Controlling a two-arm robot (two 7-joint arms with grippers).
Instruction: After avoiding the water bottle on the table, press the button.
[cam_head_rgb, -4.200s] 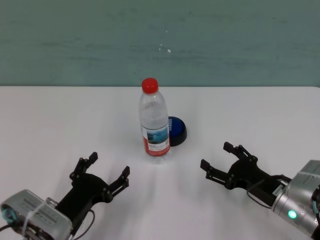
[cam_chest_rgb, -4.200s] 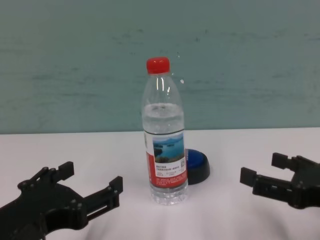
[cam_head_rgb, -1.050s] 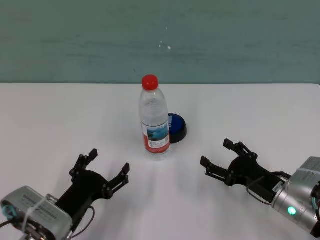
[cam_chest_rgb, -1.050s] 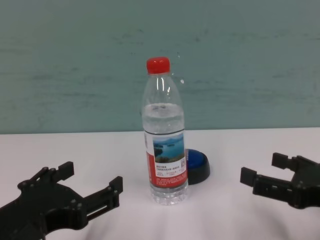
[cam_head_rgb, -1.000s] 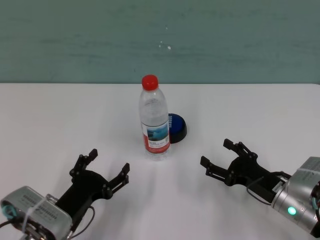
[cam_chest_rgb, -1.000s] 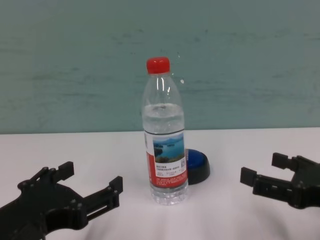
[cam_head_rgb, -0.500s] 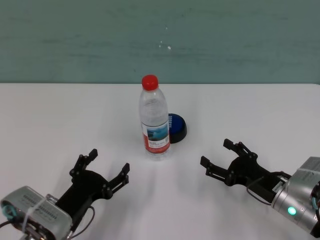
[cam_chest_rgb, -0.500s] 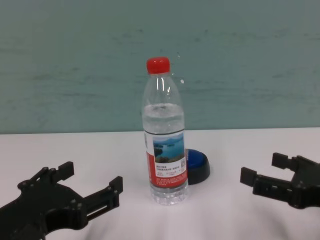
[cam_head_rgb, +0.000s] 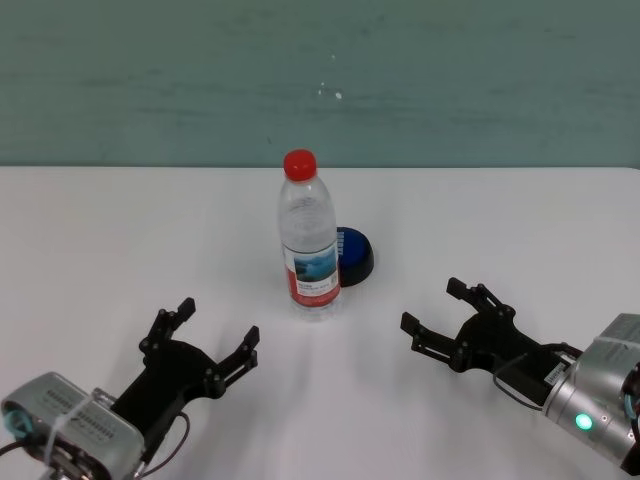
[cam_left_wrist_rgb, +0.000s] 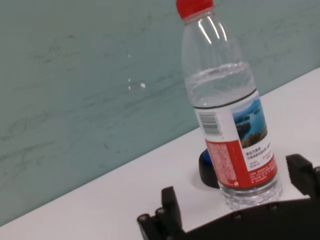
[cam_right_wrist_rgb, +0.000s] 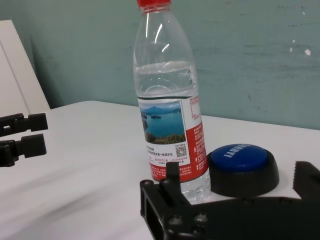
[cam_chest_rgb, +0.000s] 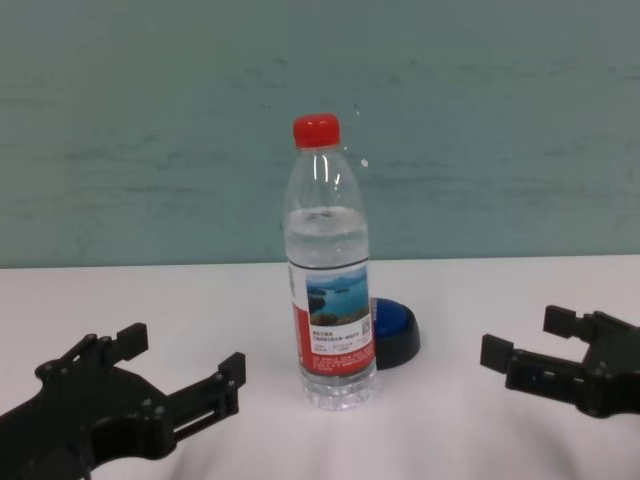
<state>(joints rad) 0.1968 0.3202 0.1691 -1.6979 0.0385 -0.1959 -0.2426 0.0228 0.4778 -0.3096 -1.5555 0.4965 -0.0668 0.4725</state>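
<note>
At frame centre the bottle (cam_head_rgb: 308, 243) stands on the desk (cam_head_rgb: 520, 230), button (cam_head_rgb: 352, 258) just behind-right. Both jaws spread: left gripper (cam_head_rgb: 203, 342), right gripper (cam_head_rgb: 448, 310). A straight reach risks toppling the bottle.

Since the first earlier head view, the left gripper (cam_head_rgb: 208, 341) has not moved.
</note>
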